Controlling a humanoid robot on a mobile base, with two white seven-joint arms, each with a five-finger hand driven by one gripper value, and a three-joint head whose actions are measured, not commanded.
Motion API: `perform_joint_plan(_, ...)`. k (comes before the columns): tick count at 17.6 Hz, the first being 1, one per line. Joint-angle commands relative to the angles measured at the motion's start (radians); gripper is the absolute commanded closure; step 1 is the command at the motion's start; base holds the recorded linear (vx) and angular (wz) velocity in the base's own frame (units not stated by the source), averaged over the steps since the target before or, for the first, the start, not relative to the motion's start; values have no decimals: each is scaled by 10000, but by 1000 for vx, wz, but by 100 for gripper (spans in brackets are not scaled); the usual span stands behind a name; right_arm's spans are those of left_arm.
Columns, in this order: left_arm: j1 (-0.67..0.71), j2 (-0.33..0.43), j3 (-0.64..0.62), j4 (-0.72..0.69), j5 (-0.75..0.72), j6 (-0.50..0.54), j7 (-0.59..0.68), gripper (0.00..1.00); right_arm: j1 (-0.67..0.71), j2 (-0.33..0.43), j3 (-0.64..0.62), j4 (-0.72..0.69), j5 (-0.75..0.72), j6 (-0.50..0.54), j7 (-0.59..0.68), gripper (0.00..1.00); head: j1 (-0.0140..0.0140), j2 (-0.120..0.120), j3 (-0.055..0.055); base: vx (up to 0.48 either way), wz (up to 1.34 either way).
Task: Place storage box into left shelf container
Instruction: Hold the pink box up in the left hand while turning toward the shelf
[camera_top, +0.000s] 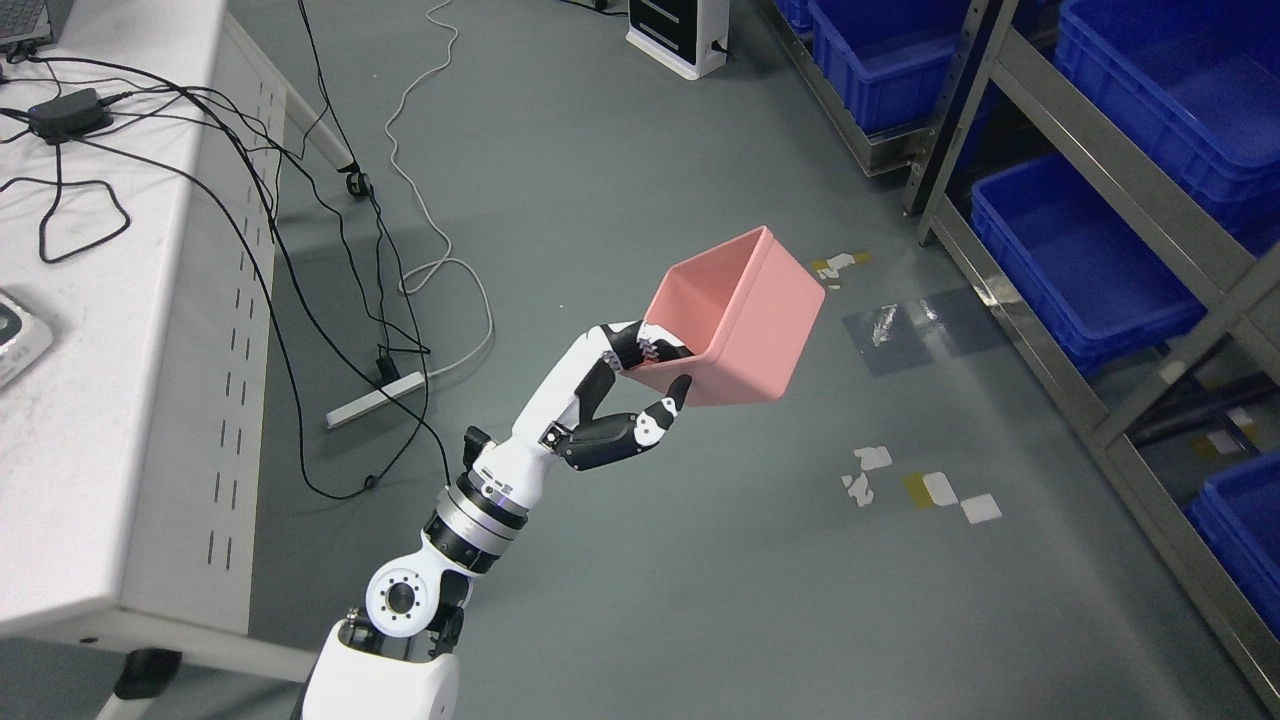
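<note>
Head view, only view. Left hand (622, 392) is clamped on the lower rim of the pink box (745, 320): fingers hooked inside the wall, thumb (668, 405) pressed on the outside. Box is up in the air over the floor (620, 150), tipped with its opening facing up-left, nothing visible inside. It sits left of the shelf (1100, 190) and well apart from it, not yet over any bin. Right hand isn't in frame.

Handling guess: thin-walled rigid plastic, empty, so light. Walls look smooth and slippery, and a one-edge pinch lets it swing on the rim, so a quick move could twist it. Rim is the only sensible place to grip; deeper finger hook would be steadier.

Counts: one pink box. At least five blue bins (1080, 250) on or by the shelf, several cut off by the frame edge, so no exact total. I can't tell which one is the "left" target from this angle. One desk (140, 400) left of the box with cables (60, 190) and a power brick (68, 112).
</note>
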Motion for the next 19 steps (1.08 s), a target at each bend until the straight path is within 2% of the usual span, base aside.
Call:
perform_joint_plan(1,48,175,-35,-34,0,17,8,100,77,-175,0,-175,-31,-6,-1,0,0,0,0,466,99)
perform_joint_plan(10,217,175,-126,-18,0,125,-8,99,77,-175,0,-175,-31,-6,-1,0,0,0,0,526,296)
perform_joint_plan(19,309,175,-970,-3,16,94,-23,99,77,-175,0,-175,-31,-6,-1,0,0,0,0,454,348)
